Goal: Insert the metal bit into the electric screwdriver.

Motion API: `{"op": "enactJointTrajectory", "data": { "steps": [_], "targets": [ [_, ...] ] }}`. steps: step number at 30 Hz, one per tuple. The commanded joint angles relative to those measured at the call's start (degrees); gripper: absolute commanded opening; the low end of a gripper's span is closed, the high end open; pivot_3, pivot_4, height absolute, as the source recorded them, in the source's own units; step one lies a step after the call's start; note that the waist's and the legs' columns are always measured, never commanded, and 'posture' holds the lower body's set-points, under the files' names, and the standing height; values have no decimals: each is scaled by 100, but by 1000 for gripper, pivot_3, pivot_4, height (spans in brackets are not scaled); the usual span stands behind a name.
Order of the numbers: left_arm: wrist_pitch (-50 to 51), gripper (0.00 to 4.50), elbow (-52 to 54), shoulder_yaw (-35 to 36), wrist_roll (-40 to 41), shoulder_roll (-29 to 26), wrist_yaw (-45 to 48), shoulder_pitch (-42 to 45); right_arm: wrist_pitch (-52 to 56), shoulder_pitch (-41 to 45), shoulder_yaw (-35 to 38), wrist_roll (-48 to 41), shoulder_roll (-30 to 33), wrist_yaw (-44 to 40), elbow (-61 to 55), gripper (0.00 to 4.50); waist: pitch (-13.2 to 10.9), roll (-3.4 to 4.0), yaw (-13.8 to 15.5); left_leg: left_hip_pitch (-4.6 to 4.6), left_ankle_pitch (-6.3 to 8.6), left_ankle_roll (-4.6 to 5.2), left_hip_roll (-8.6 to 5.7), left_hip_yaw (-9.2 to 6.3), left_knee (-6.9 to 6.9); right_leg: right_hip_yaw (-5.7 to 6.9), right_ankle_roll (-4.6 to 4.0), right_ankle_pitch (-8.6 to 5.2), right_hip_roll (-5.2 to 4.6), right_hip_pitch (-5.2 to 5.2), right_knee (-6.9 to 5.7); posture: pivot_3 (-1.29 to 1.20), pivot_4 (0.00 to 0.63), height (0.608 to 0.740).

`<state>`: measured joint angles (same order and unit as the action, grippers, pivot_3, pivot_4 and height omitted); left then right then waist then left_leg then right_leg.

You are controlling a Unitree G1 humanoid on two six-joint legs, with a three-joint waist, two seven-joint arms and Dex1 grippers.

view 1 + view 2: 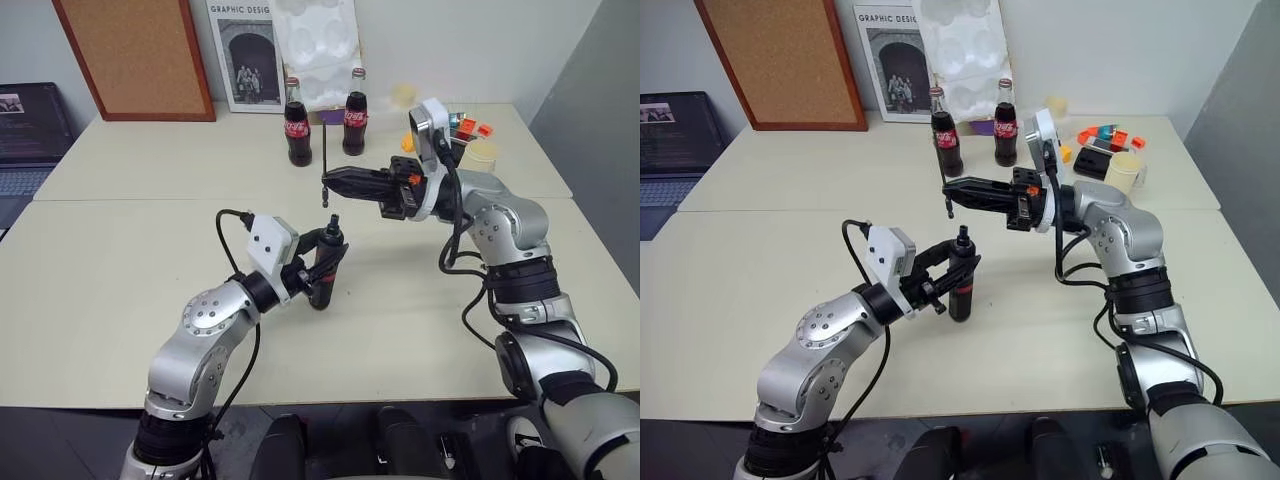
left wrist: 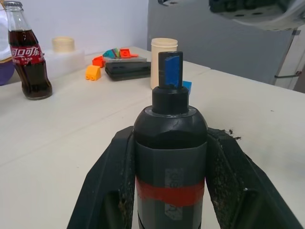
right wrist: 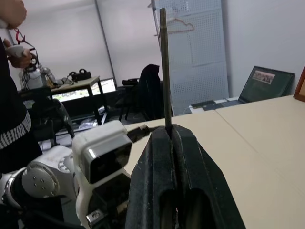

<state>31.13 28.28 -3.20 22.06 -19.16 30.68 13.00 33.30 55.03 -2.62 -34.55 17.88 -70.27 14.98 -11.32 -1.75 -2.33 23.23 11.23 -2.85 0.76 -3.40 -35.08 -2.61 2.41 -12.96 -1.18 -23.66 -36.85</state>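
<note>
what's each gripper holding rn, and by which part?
Left gripper: electric screwdriver, upright, held around its body. Right gripper: metal bit, pinched partway along.

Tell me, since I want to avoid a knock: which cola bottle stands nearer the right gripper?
The cola bottle on the robot's right of the pair; it stands just behind the right gripper, while the other cola bottle stands farther left.

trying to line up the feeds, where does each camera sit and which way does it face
Left and right eye: on the head, looking forward and down over the table at both arms; left gripper holds the screwdriver, right gripper the bit.
Left wrist: looks along its fingers at the screwdriver's tip and a cola bottle.
Right wrist: looks along its shut fingers and the bit toward the left arm and a person.
Shared: bit, screwdriver, bottle.
</note>
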Motion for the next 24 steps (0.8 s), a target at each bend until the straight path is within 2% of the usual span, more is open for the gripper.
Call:
{"op": "enactJointTrajectory", "data": {
  "steps": [1,24],
  "targets": [
    [59,1673,214,-87,168,-10,50,-32,-138,177,35,34,80,-188,18,19,0,0,0,0,0,0,0,0,0,0,0,0,0,0,0,0,150,740],
    [3,1673,168,-132,230,-1,143,-6,249,53,133,-81,391,-270,-215,19,0,0,28,0,0,0,-1,0,0,0,0,0,0,-1,-2,0,150,740]
  ]
}}
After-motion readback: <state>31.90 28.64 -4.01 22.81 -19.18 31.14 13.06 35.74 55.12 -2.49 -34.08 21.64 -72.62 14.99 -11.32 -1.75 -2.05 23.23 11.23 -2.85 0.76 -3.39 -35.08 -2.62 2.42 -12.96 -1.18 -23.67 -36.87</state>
